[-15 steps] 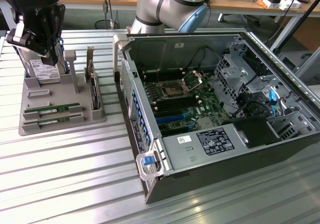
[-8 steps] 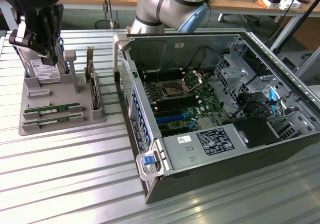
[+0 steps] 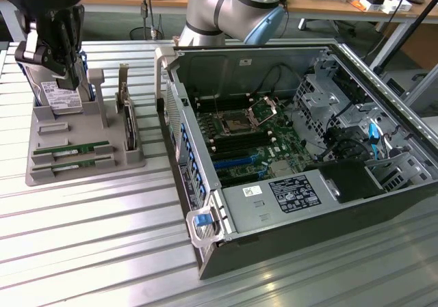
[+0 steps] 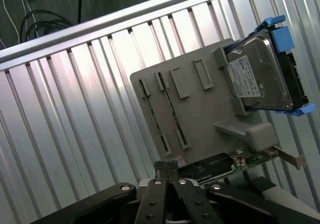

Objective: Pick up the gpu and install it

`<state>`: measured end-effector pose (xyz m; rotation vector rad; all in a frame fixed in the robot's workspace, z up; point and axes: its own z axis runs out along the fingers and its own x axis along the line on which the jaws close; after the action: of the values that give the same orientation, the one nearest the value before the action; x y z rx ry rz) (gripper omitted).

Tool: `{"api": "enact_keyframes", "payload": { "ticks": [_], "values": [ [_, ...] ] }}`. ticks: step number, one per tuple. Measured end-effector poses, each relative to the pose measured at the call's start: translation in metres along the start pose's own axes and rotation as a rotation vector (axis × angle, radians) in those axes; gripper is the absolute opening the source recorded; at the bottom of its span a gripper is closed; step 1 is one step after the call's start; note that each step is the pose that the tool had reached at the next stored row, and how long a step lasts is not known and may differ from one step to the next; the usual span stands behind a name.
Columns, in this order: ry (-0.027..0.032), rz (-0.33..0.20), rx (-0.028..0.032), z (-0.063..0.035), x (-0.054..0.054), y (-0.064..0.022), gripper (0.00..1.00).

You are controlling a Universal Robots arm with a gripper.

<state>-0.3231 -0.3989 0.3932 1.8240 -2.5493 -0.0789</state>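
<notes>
My gripper (image 3: 70, 80) (image 4: 167, 181) hovers, fingers pressed together.
I hang by the hard drive (image 3: 58, 96); the gpu (image 3: 72, 147) lies slotted in the gray holder (image 3: 82, 174).

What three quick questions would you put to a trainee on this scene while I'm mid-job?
1. True or false: the claw is shut.
2. Which part stands in blue rails on the gray tray? A) hard drive B) fan C) battery
3. How many green sticks stand on edge in the tray's slots?

Key: 1 true; 2 A; 3 two.
</notes>
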Motion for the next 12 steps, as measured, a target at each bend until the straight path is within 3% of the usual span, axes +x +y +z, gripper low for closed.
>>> {"api": "enact_keyframes", "payload": {
  "ticks": [12],
  "values": [
    [0.0041, -0.092, -0.0023, 0.0000, 0.0000, 0.0000, 0.11]
  ]
}}
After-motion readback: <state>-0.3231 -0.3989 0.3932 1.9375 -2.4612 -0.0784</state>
